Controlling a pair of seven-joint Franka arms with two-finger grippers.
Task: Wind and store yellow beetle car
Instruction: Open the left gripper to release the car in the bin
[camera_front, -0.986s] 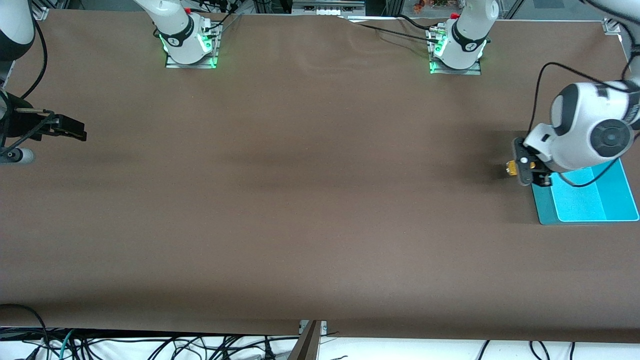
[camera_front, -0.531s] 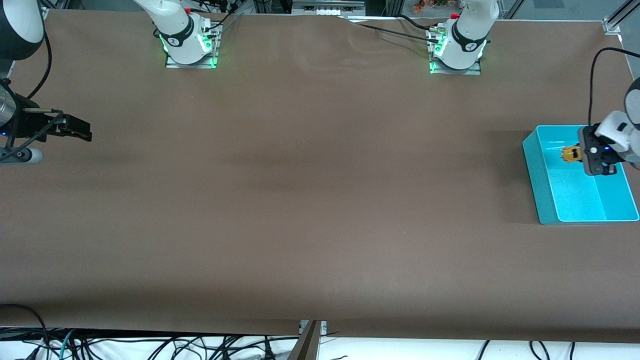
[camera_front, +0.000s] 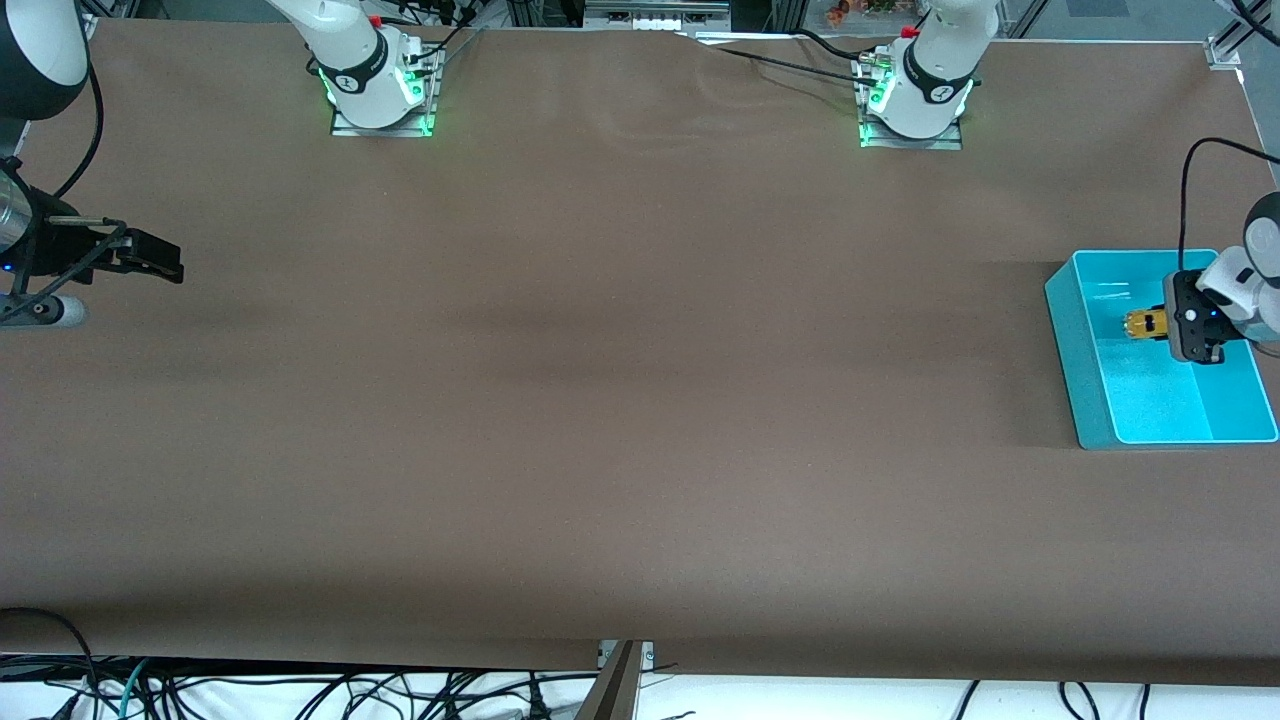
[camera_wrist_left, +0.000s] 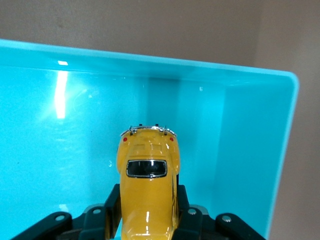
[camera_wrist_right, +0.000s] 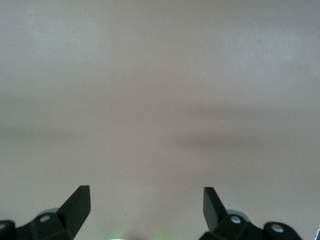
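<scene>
observed yellow beetle car clamped between the fingers of the left end effector, held over the inside of the cyan tray at the left arm's end of the bench. in the left wrist view, noted the car's rounded body and dark window pointing toward one tray wall (whether wheels touched the tray floor: could not tell). gripped by both flanks, one black finger on each side. seen from the front, held in the part of the tray farther from the camera.

found right end effector waiting above the bench near the right arm's end, well apart from the tray. fingers spread wide, nothing between them; only bare brown bench surface under it in the right wrist view.
</scene>
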